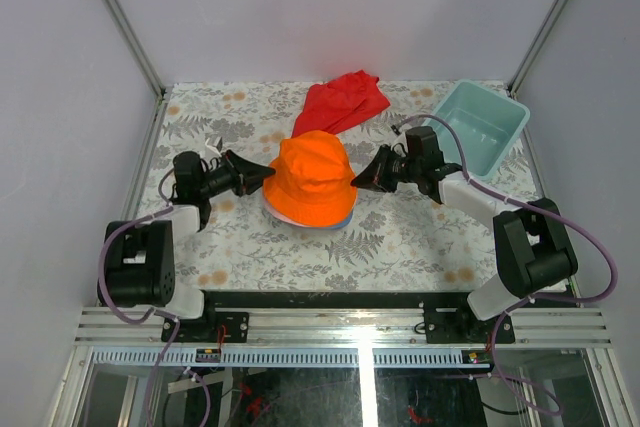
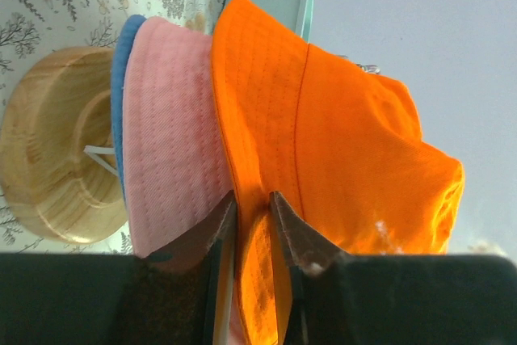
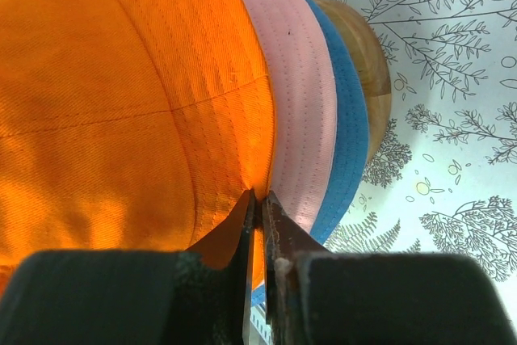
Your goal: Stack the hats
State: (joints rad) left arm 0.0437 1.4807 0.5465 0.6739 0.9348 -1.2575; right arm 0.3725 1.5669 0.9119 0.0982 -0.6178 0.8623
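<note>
On top of the flowery table, far off in the right back corner, sits a light green tub, well apart from everything else. A red cloth lies crumpled just behind the pile of hats, and its near tip comes right up to the pile. The orange hat is in the middle of the table, on top of the pile, with one arm on each side of it. Under it is the pink hat, then the blue hat, and all of them sit on a round wooden stand. The left gripper is at the left side of the orange hat. Its fingers are a little way apart, and the orange brim hangs in the gap between them. The right gripper is at the right side of the hat. Its fingers are almost together and pinch the thin edge of the orange brim. From above, the orange hat hides nearly all of the hats below it. A pale rim peeks out at the left near side, but it is too small to tell which hat it is.
</note>
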